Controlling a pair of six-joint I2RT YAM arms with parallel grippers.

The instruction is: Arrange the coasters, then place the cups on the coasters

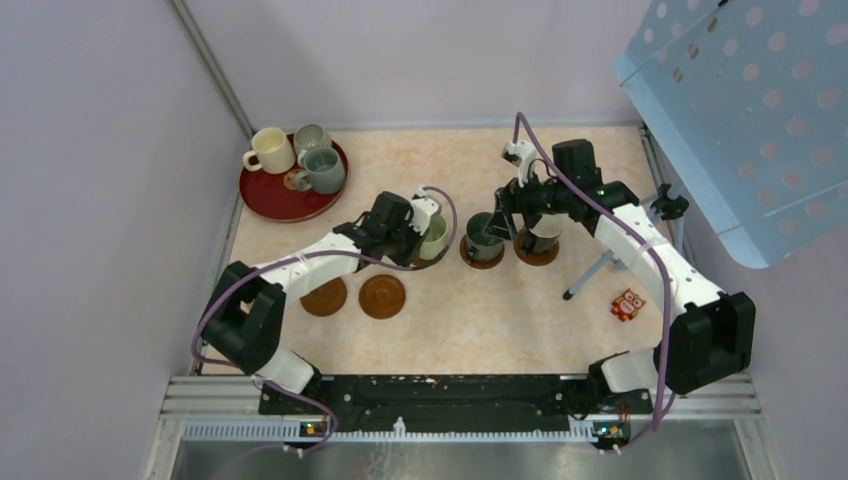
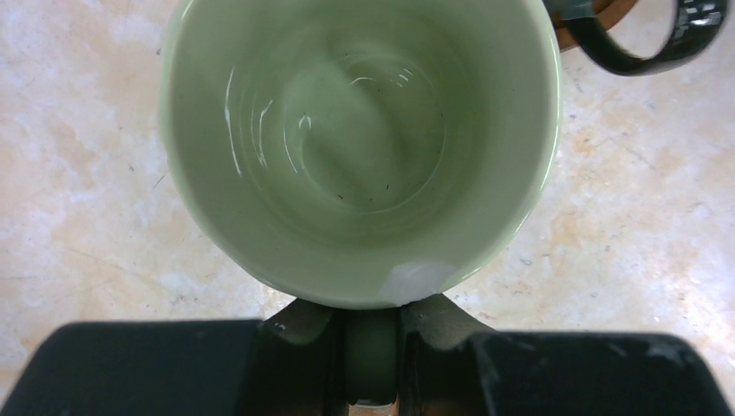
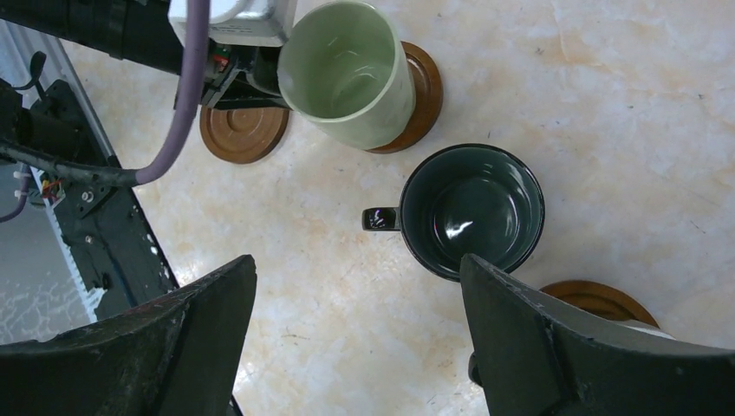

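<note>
My left gripper (image 1: 421, 232) (image 2: 373, 347) is shut on the handle of a pale green cup (image 1: 434, 238) (image 2: 364, 139) (image 3: 347, 69). The cup hangs tilted over a brown coaster (image 1: 432, 263) (image 3: 422, 87); I cannot tell whether they touch. To its right, a dark green cup (image 1: 483, 240) (image 3: 472, 208) stands on a coaster. A cream cup (image 1: 542, 235) stands on another coaster (image 1: 537, 257) (image 3: 598, 299). My right gripper (image 1: 515, 215) (image 3: 355, 334) hovers open above these two, holding nothing. Two bare coasters (image 1: 323, 297) (image 1: 382, 296) lie at the front left.
A dark red round tray (image 1: 280, 200) at the back left carries a cream cup (image 1: 270, 150), a grey cup (image 1: 310, 138) and a grey-green cup (image 1: 322, 170). A small red toy (image 1: 628, 304) lies at the right. A blue perforated panel (image 1: 740, 110) overhangs the back right corner.
</note>
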